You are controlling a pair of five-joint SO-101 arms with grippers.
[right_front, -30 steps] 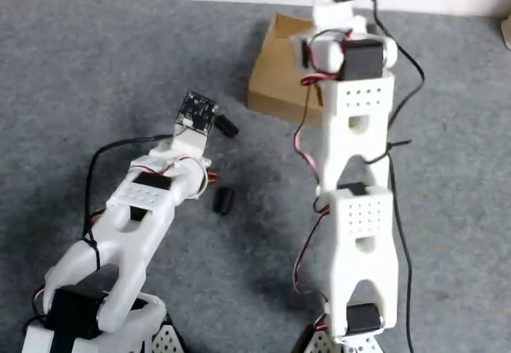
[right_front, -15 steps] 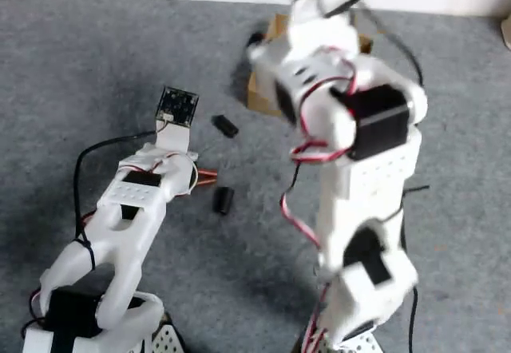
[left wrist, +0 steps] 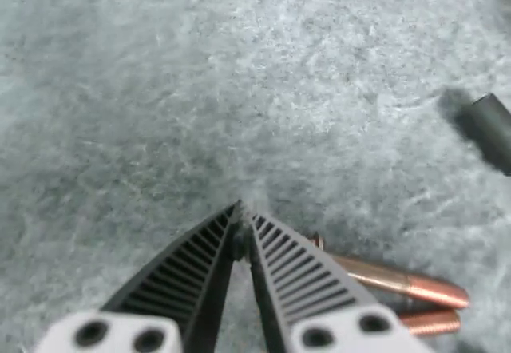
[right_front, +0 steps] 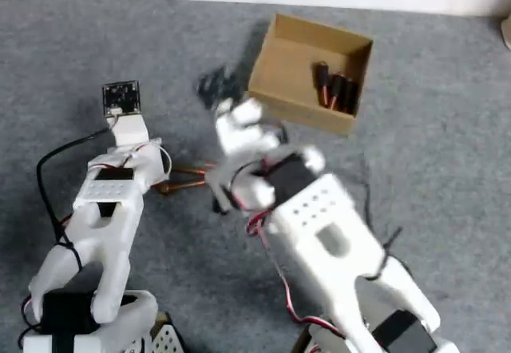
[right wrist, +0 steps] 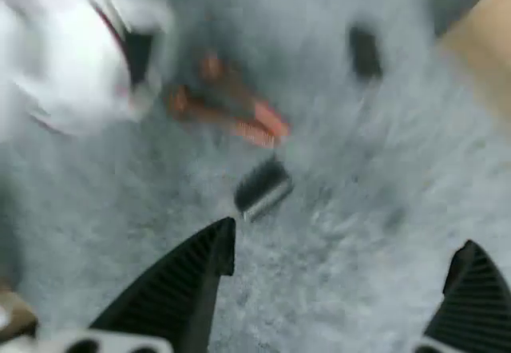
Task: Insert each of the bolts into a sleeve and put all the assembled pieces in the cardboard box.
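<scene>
From above, your two bolts [right_front: 185,179] lie on the table [right_front: 447,169], well apart from the cardboard box [right_front: 275,77]. Left wrist: your left tool [left wrist: 242,227] is pressed together, the bolts just beside it. Right wrist: your right tool [right wrist: 343,265] is spread wide, a sleeve [right wrist: 263,187] ahead of it.

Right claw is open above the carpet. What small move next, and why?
Probably lower the right claw around the black sleeve lying just ahead of it, then close. Its jaws stand wide open and empty, two bare bolts lie on the carpet, and the left claw is shut beside them.
</scene>
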